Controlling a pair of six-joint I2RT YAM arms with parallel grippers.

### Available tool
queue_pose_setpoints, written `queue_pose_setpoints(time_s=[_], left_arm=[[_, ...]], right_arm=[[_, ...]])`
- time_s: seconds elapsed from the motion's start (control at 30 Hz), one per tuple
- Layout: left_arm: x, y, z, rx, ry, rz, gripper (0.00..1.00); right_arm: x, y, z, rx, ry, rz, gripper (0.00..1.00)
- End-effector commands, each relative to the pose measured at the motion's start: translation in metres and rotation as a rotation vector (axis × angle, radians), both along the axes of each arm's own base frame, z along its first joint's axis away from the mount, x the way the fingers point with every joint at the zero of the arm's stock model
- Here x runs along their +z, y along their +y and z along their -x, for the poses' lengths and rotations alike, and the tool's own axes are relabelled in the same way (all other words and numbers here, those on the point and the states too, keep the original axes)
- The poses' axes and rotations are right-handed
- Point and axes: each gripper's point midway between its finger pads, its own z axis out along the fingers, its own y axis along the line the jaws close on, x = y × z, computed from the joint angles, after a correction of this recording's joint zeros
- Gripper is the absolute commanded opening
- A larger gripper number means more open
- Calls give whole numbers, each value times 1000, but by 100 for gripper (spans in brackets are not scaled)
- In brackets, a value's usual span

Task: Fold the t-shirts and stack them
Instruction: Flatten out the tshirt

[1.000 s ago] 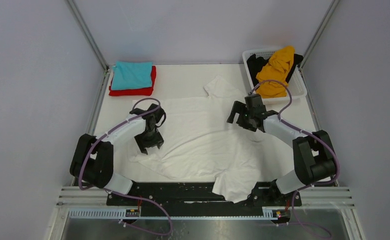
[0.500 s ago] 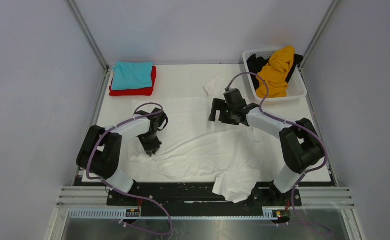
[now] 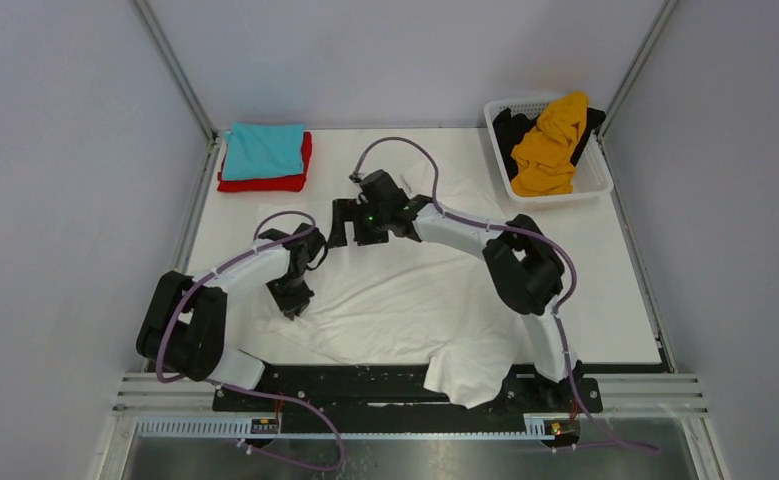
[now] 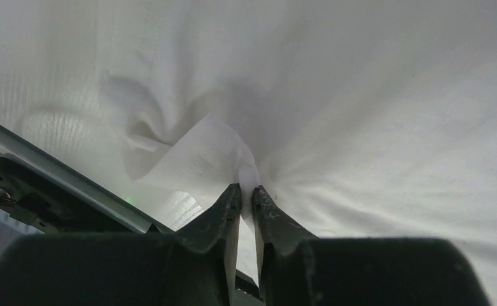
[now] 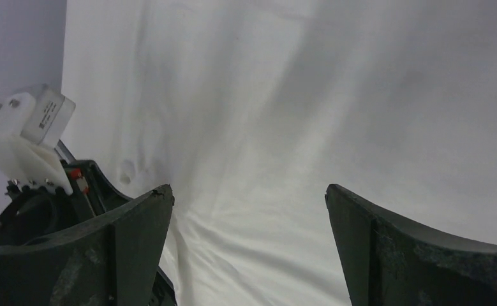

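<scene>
Though cropped, white t-shirt (image 4: pixel 360 95) in left claw (image 4: pixel 245 194).

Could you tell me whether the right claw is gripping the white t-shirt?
No, the right claw stands wide open over the white t-shirt, pinching no cloth between its fingers.

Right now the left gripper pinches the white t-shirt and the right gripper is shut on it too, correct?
Only the left gripper pinches the white t-shirt; the right wrist view shows the right gripper open over the cloth.
</scene>
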Motion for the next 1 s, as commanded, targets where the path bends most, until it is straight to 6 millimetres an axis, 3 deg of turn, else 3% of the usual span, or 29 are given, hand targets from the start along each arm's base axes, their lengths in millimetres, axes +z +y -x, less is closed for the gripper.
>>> queue_pose_setpoints(time_s=[0.0,0.27,0.4,0.67,0.8,0.87,0.97], left_arm=[[8,5,-1,9,-25,-22,15],[14,5,-5,0,-50,-20,14],[19,3,-12,-11,-69,-16,14],[34,-4,-43,-51,-109,-14,12],[37,-4,-53,-61,-94,-19,11],[36,-4,-53,-71,-72,-20,10],[34,10,-38,-56,-27,-74,10]], right_arm=[[-10,34,-4,20,94,-64,98],[-51,33,-26,-73,155,46,98],[-63,16,-43,-162,198,102,98],[-61,-12,-80,-291,265,111,98],[-59,-14,-85,-302,363,52,98],[-59,-15,-87,-309,384,38,98],[-60,-17,-87,-320,398,37,98]])
